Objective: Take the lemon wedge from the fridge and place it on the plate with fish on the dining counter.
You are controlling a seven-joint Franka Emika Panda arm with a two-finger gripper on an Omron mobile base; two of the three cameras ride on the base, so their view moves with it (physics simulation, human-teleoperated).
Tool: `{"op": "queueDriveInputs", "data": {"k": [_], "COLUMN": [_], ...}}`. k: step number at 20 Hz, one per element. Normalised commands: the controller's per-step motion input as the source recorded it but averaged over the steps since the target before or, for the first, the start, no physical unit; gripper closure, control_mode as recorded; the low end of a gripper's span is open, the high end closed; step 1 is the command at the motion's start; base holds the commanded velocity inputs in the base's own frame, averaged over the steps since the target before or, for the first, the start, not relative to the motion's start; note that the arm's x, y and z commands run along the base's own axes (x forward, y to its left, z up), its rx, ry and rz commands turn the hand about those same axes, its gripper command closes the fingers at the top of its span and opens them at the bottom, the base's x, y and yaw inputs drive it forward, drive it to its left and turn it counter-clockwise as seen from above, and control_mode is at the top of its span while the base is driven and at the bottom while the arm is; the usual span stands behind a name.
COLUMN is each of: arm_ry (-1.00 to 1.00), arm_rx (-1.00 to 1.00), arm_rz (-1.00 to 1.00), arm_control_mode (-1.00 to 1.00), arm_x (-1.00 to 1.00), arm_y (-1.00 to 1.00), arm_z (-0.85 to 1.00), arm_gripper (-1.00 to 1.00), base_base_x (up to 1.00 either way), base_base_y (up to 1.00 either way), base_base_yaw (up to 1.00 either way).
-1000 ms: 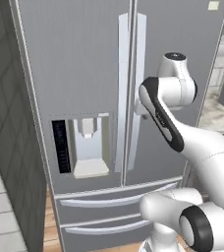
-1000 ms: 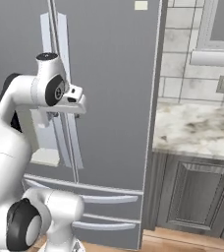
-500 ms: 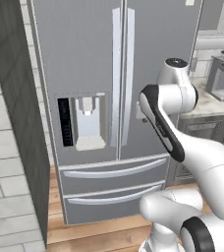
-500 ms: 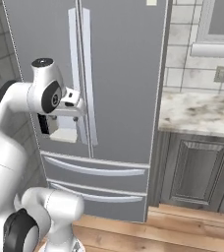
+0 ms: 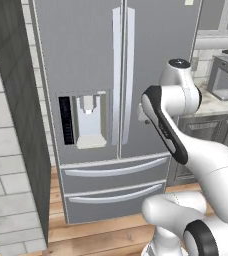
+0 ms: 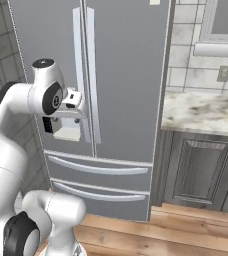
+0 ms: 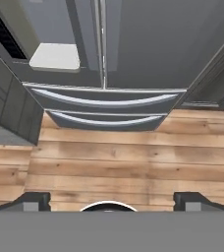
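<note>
The tall grey steel French-door fridge (image 5: 116, 100) stands shut, its two upper doors meeting at a centre seam flanked by a pair of long pale vertical handles (image 5: 122, 75). On the left door sits the recessed door dispenser (image 5: 88, 120), with a dark control strip beside a pale alcove. Below the doors are two wide bottom drawers (image 5: 113, 185), stacked one over the other, each with a curved pale bar handle. In the right base view the same fridge (image 6: 121, 75) fills the left and centre, with a grey cabinet with a panelled door (image 6: 198, 170) just to its right under a veined marble tabletop (image 6: 198, 110). A light wooden plank floor (image 7: 124, 162) runs in front of the fridge (the hand view looks down along it toward the drawers (image 7: 104, 106)).

The white arm is raised in front of the fridge's right door, its elbow bent and the hand near the handles at about dispenser height. The end effector (image 7: 109, 199) is released, its two small dark fingertips (image 7: 30, 201) standing wide apart at the bottom of the hand view with nothing between them, pointing down at the floor before the fridge.

The lemon wedge cannot be seen, as the fridge doors are closed.

On the left a dark grey panel and a pale brick wall (image 5: 8, 175) border the fridge.
</note>
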Motion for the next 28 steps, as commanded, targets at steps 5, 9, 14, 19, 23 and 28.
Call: {"op": "queueDriveInputs", "data": {"k": [5,9,14,19,23,28], "arm_ry": [0.00,-0.19,-0.52,-0.30,-0.03,0.01], "arm_rx": [0.00,0.00,0.00,0.02,0.00,0.00], "arm_rz": [0.00,0.06,0.19,0.12,0.00,0.00], "arm_control_mode": [-1.00,-1.00,-1.00,-1.00,-1.00,-1.00], "arm_x": [0.00,0.04,0.00,0.04,0.00,0.44], "arm_y": [0.00,-0.14,-0.05,-0.02,-0.01,-0.06], "arm_z": [0.00,0.01,0.17,0.00,0.00,0.00], "arm_gripper": [-1.00,-1.00,-1.00,-1.00,-1.00,-1.00], "base_base_x": [0.00,0.00,0.00,0.00,0.00,0.00], "base_base_y": [0.00,0.00,0.00,0.00,0.00,0.00], "base_base_yaw": [0.00,0.00,0.00,0.00,0.00,0.00]}}
